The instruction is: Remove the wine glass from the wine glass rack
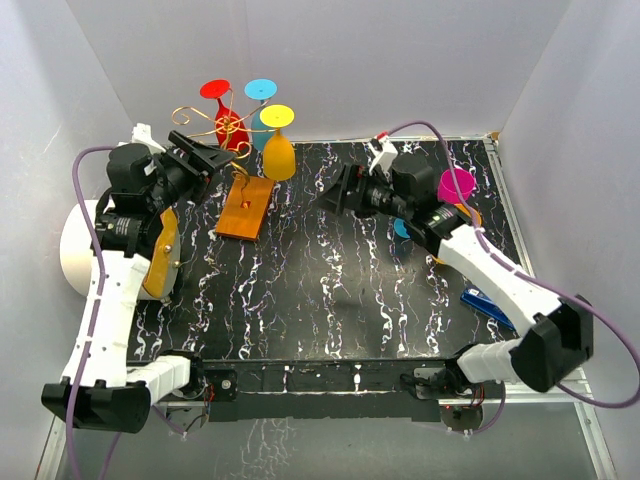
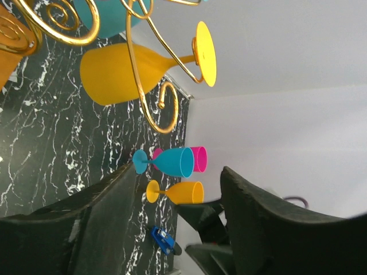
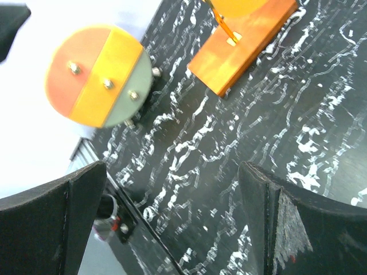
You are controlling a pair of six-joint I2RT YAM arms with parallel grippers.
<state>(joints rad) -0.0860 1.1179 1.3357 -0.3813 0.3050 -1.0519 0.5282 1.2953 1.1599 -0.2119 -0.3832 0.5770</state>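
While reaching across the desk (image 1: 330, 290) to the wine glass rack (image 1: 215, 125) at its back left, aim for the yellow wine glass (image 1: 279, 155) hanging bowl-down from its near side. Bring the right end effector, open and empty mid-desk, to the glass, close on it and draw outward off the rack; back the left end effector (image 1: 208, 153), spread and empty near it, away.

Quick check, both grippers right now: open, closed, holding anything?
Left gripper: jaws open, nothing between them.
Right gripper: jaws open wide, holding nothing.
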